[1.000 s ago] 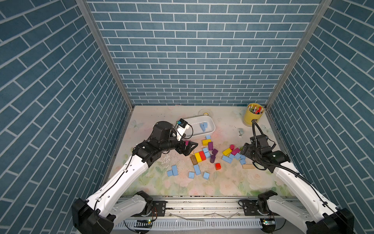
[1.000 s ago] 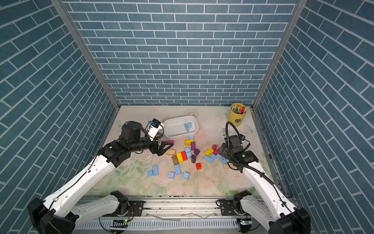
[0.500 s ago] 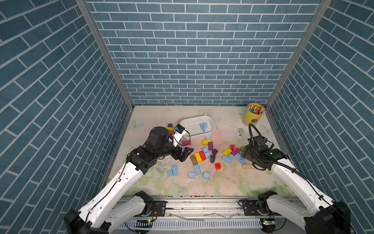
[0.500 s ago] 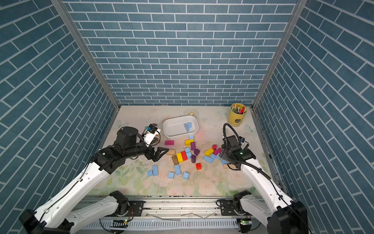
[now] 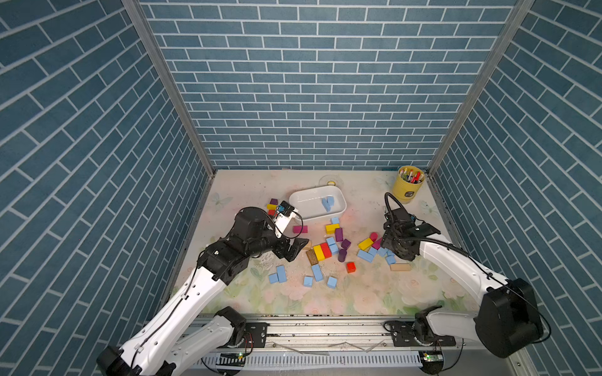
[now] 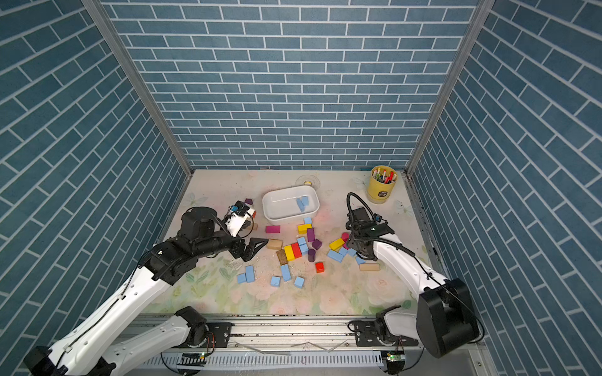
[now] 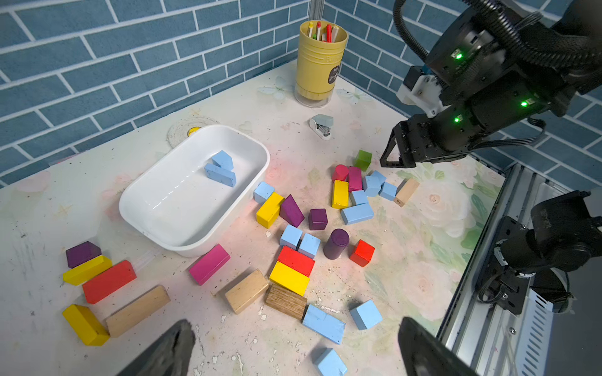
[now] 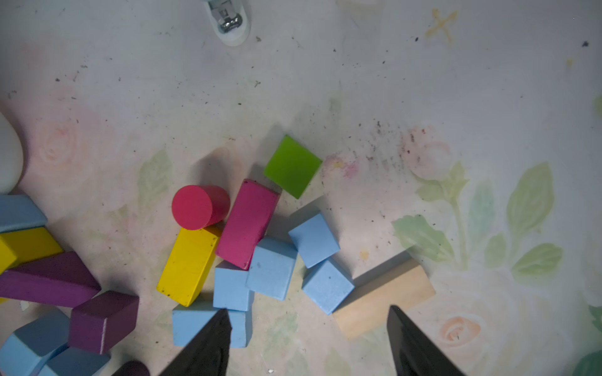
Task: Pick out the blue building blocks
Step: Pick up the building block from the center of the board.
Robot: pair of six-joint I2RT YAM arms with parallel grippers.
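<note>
Sorting has barely begun. Two blue blocks (image 7: 221, 169) lie in the white tub (image 7: 176, 211), which sits beyond my left gripper (image 6: 257, 249) and well apart from my right gripper (image 8: 308, 311). A dozen or so more blue blocks are loose on the worktop (image 5: 374, 293), mixed with yellow, red, purple, pink and tan ones. I judge most of the job is left.

My left gripper is spread as wide as it goes and is empty, hanging above the worktop and touching nothing. A blue brick (image 7: 324, 322) and a blue cube (image 7: 365, 314) lie just ahead of it.

My right gripper is low over a tight cluster of blue cubes. Its jaws stand partly apart and grasp nothing. One cube (image 8: 327, 286) sits just ahead of the gap between them, touching a tan block (image 8: 384, 299) near one jaw. The other jaw overlaps a second blue brick (image 8: 195, 325); I cannot tell if it touches. That cube looks like my likeliest pick.
</note>
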